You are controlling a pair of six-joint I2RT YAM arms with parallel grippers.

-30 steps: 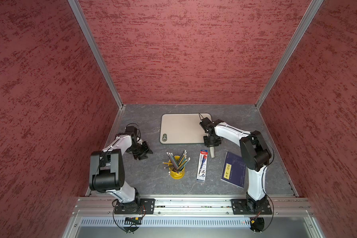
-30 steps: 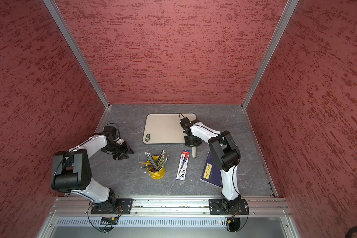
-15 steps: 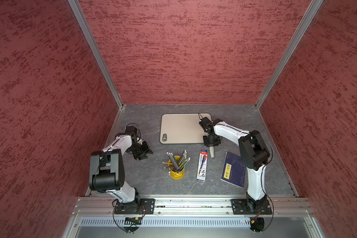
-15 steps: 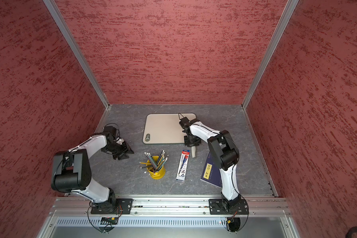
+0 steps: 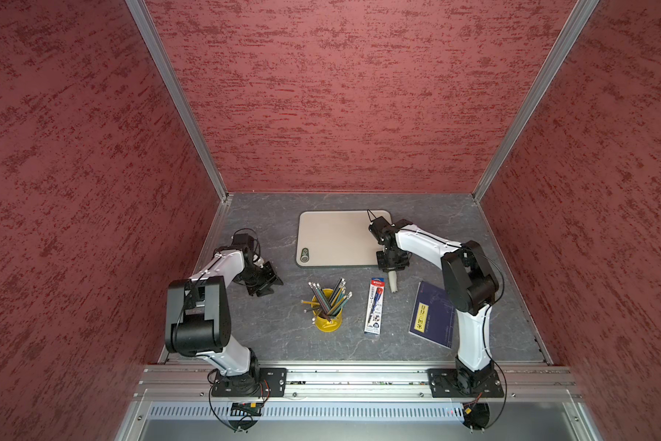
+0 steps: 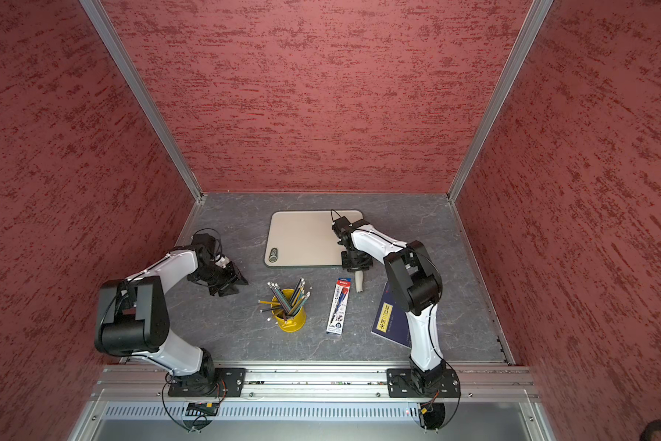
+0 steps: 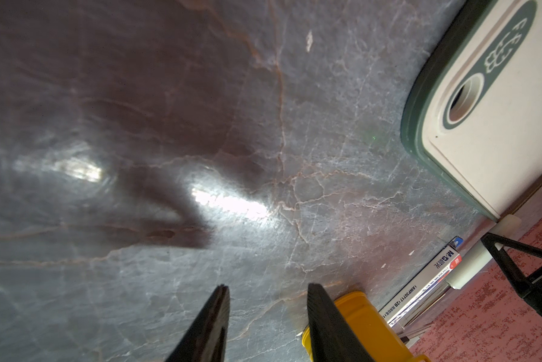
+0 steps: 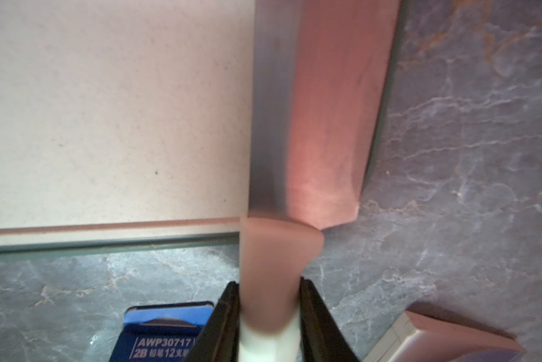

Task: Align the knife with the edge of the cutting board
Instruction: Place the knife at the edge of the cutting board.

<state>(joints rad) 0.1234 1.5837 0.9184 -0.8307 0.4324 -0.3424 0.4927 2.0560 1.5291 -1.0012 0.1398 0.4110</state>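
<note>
Right gripper [image 8: 268, 316] clamps the knife [image 8: 307, 125] by its off-white handle at the cutting board [image 8: 107, 109].

Its jaws press on both sides of the handle, just off the board's near long edge, probably so the broad blade stays free to be laid parallel to the board's short side; the blade lies over that side's margin, its outer edge running close along the rim. In both top views the handle end pokes out toward the pen package [image 5: 374, 305]. Left gripper [image 7: 266, 316] hangs idle well apart from the board, jaws slightly parted, holding nothing. Everything sits on a grey marbled tabletop [image 5: 283, 336] enclosed by red textured walls [image 5: 340, 95].
</note>
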